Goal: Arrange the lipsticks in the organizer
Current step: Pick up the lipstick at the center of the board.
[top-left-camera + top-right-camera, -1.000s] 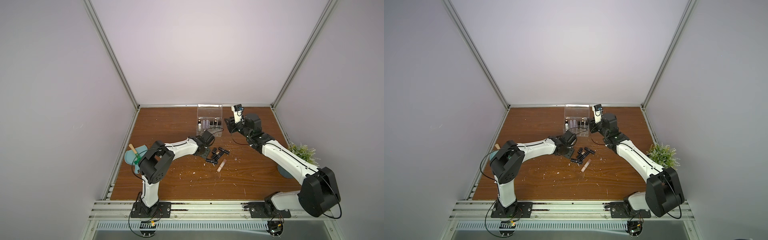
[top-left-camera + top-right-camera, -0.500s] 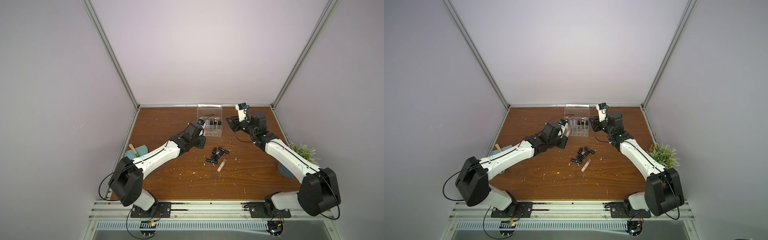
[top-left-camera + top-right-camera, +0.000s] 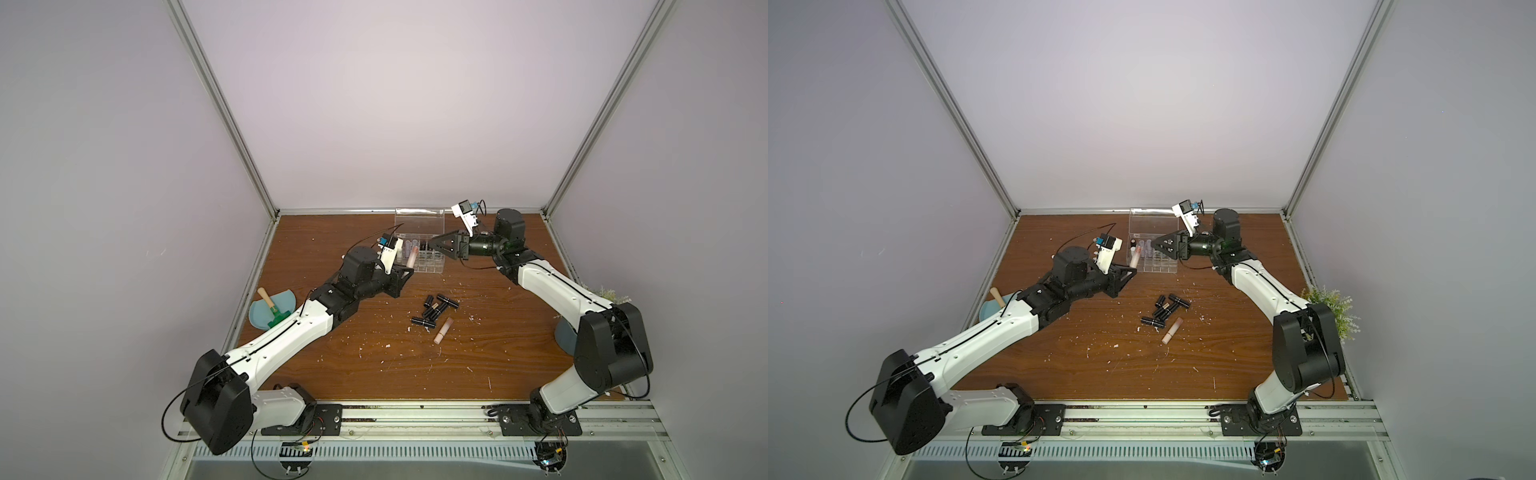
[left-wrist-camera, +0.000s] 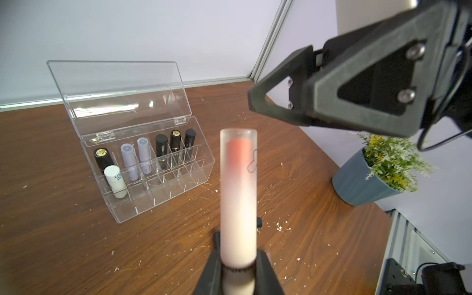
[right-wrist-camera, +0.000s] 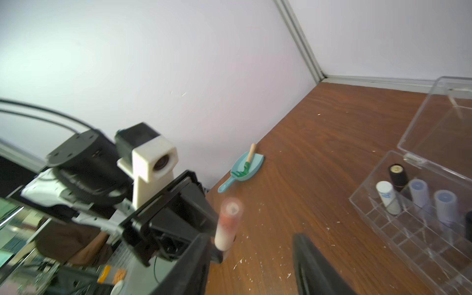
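My left gripper [image 4: 238,270] is shut on a beige-pink lipstick [image 4: 238,191] and holds it upright just off the organizer's near left corner; both top views show this tube [image 3: 411,257] [image 3: 1134,259] above the left gripper [image 3: 409,272]. The clear organizer [image 4: 158,184] [image 3: 432,266] has its lid up, with several black, lavender and white lipsticks standing in its back rows. Over it hangs my right gripper [image 3: 432,245] [image 5: 250,237], open, empty and pointing at the held tube [image 5: 227,224]. Several black lipsticks [image 3: 434,309] and another beige-pink tube [image 3: 442,330] lie loose mid-table.
A light-blue dustpan [image 3: 272,311] [image 5: 245,167] with a green, wooden-handled rake lies at the table's left edge. A potted plant [image 3: 1329,307] [image 4: 370,178] stands at the right edge behind my right arm. White flecks are scattered over the wooden table [image 3: 374,365].
My left arm has risen from the loose pile with the beige-pink tube and stretched toward the organizer. My right gripper has swung over the organizer, turned toward the tube and opened wider.
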### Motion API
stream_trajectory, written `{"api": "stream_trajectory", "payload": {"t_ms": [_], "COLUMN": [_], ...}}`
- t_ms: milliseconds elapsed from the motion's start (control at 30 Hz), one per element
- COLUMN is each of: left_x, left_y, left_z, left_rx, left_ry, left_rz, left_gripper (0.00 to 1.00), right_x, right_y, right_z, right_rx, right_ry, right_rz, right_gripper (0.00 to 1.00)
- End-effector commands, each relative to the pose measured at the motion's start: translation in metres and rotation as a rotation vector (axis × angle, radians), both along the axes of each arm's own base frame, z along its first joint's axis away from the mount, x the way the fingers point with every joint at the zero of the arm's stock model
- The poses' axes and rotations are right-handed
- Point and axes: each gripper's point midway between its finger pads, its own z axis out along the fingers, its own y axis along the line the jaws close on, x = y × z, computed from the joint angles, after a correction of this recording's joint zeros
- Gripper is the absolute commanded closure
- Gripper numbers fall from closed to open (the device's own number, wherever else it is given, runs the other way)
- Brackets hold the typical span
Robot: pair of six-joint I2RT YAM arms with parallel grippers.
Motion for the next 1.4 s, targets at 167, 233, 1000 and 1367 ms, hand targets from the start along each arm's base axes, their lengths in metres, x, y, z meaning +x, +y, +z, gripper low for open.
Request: {"api": "stream_trajectory", "payload": {"t_ms": [167, 233, 1000, 1367], "left_x": [-0.012, -0.016, -0.025, -0.015], "left_y": [-0.008, -0.012, -0.013, 0.002], "left_z": [0.029, 0.032, 0.042, 0.04], "left_rx": [-0.113, -0.13, -0.154, -0.091], "left_ry": [-0.044, -0.041, -0.052, -0.066], "left_rz": [-0.104, -0.133, -0.173, -0.069], "left_gripper": [0.95, 0.95, 0.92, 0.2], "right_x": [-0.049, -0.052, -0.047, -0.029], "right_y": [0.018, 0.024, 0.035, 0.032], "right_z": [0.039, 0.041, 0.047, 0.04], "right_rx": [0.087, 0.095, 0.127, 0.108], "right_ry": [-0.078, -0.079, -0.056, -0.039], "right_rz": [0.252, 0.276, 0.283, 0.205], "right_gripper": [0.32, 0.33, 0.77, 0.95]}}
